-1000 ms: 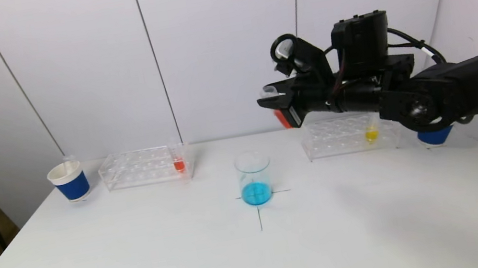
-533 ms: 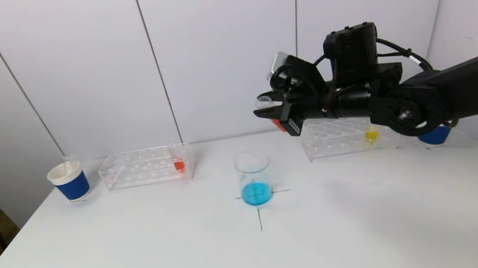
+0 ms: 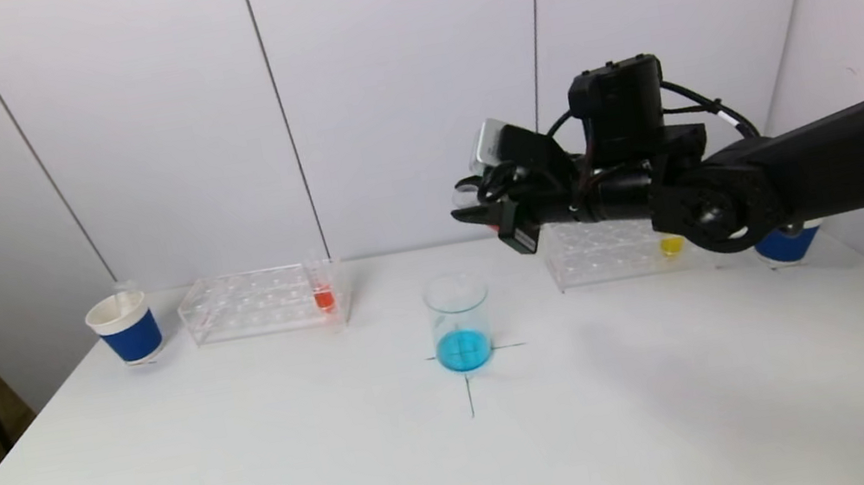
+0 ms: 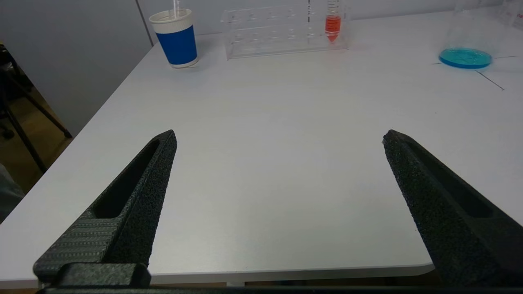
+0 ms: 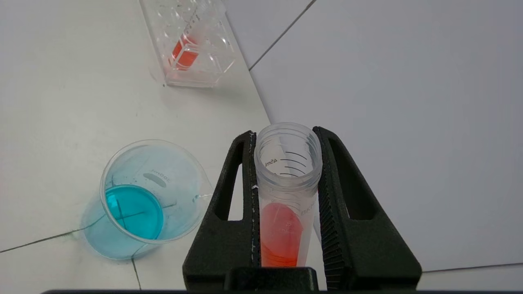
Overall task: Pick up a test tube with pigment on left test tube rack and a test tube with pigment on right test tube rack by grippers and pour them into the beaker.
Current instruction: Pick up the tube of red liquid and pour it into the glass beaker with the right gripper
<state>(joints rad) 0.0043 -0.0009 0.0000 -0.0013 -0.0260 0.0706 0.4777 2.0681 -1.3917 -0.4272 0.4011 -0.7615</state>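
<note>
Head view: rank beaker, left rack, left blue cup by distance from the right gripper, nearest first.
From the right gripper, raised and shut on the red-pigment tube:
1. Beaker, just below it at table centre, holding blue liquid.
2. Left rack, farther toward the robot's left, one orange tube in it.
3. Left blue cup, beyond the rack near the table's left edge.

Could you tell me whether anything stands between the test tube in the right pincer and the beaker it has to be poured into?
Nothing visible does. The right pincer is shut on the test tube of red pigment, above and to the right of the beaker. The beaker's mouth is open, with only air between them.
</note>
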